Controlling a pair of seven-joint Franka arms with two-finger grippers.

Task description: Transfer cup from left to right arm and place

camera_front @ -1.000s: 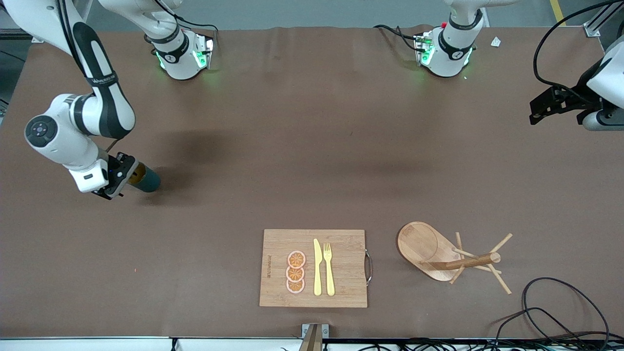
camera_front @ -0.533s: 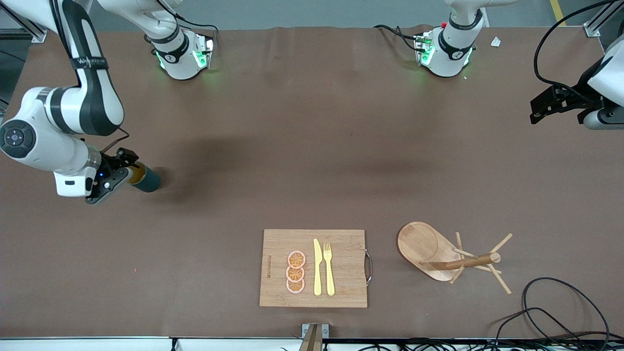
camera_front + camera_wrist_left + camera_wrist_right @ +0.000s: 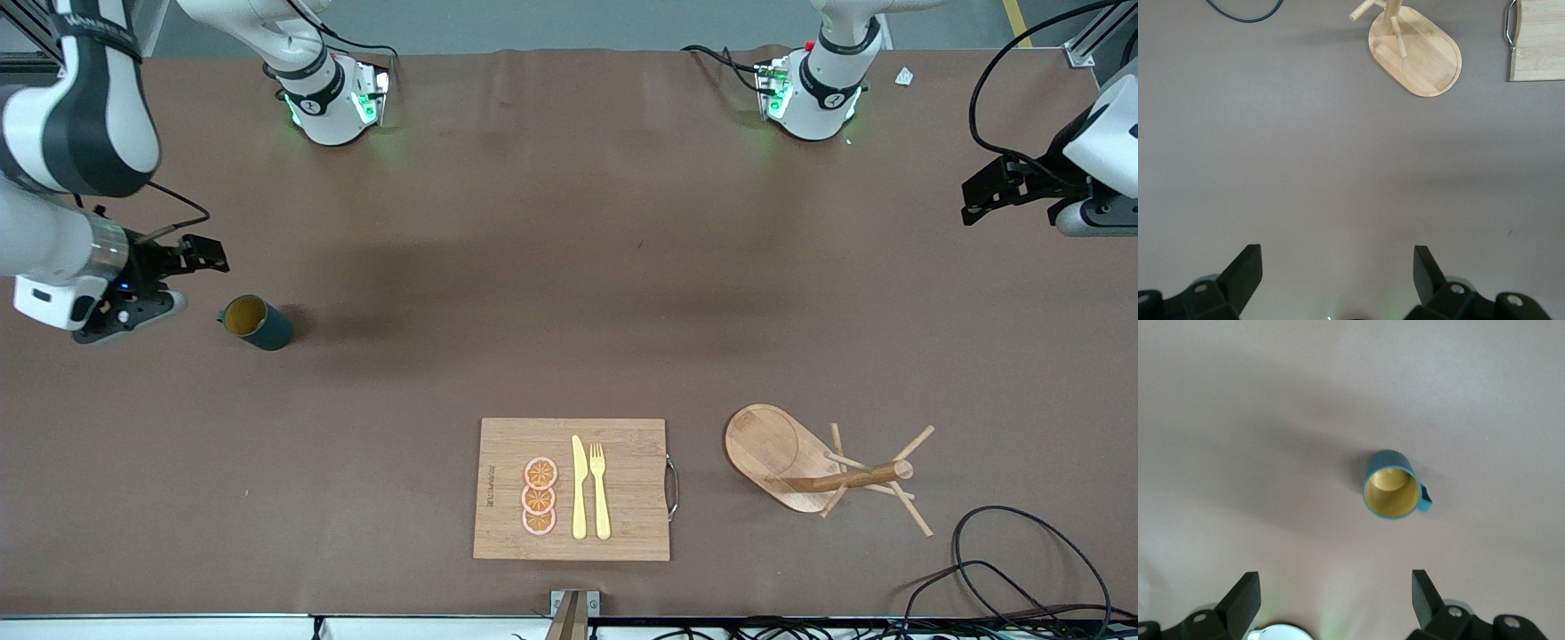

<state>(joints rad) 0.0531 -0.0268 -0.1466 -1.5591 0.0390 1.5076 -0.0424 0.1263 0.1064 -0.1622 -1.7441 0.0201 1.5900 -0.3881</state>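
The cup (image 3: 256, 323) stands upright on the brown table (image 3: 569, 293) at the middle left of the front view, toward the right arm's end, its mouth open and its yellowish inside (image 3: 1391, 491) holding nothing; its loop handle (image 3: 1425, 498) shows in the right wrist view. The right gripper (image 3: 169, 276) hangs at the left edge of the front view, apart from the cup, with its fingers (image 3: 1241, 600) spread wide and nothing between them. The left gripper (image 3: 1000, 188) waits at the upper right edge of the front view, over bare table, its fingers (image 3: 1245, 273) likewise apart and holding nothing. At the lower middle of the front view lies a wooden board (image 3: 622, 489) bearing three orange slices (image 3: 539, 497), a yellow knife (image 3: 579, 487) and a yellow fork (image 3: 600, 489). Beside it, toward the left arm's end, is a wooden peg rack (image 3: 805, 462) on an oval base. A black cable (image 3: 1005, 551) loops at the lower right corner. The two arm bases (image 3: 333, 98) stand along the top edge, lit green.
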